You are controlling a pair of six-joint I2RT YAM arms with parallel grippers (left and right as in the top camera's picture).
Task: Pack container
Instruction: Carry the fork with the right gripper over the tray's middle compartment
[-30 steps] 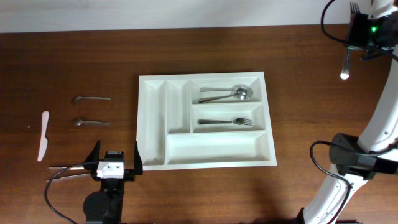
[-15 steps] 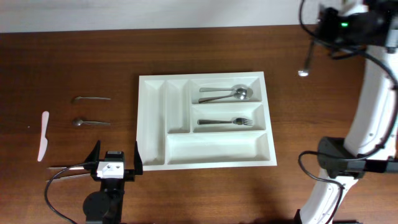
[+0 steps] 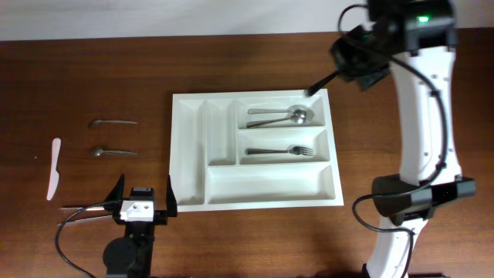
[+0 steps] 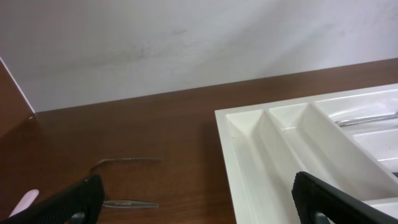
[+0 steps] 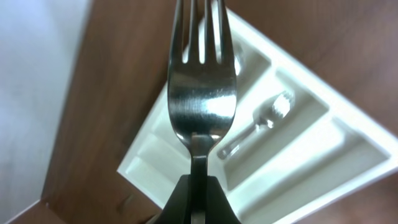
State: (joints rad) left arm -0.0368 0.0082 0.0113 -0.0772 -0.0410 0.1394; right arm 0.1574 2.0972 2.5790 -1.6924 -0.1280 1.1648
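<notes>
right pincer (image 5: 198, 182) moved to container (image 3: 179, 154) edge, pinching fork (image 5: 202, 93) | container: spoons (image 3: 297, 116), second fork (image 3: 282, 150) | left pincer (image 3: 144, 193) spread

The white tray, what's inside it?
Spoons in one wide slot, a fork in the next. Other slots look bare. The held fork hides a bit of the tray rim.

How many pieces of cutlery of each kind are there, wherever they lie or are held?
Forks: 2, one fork in the container, a second fork in the right gripper.
Spoons: 4, a pair of spoons in the container, far spoon and near spoon on the table.
White plastic knife: 1.
Partly hidden metal pieces by the left gripper: 2.
Total: 9.
</notes>
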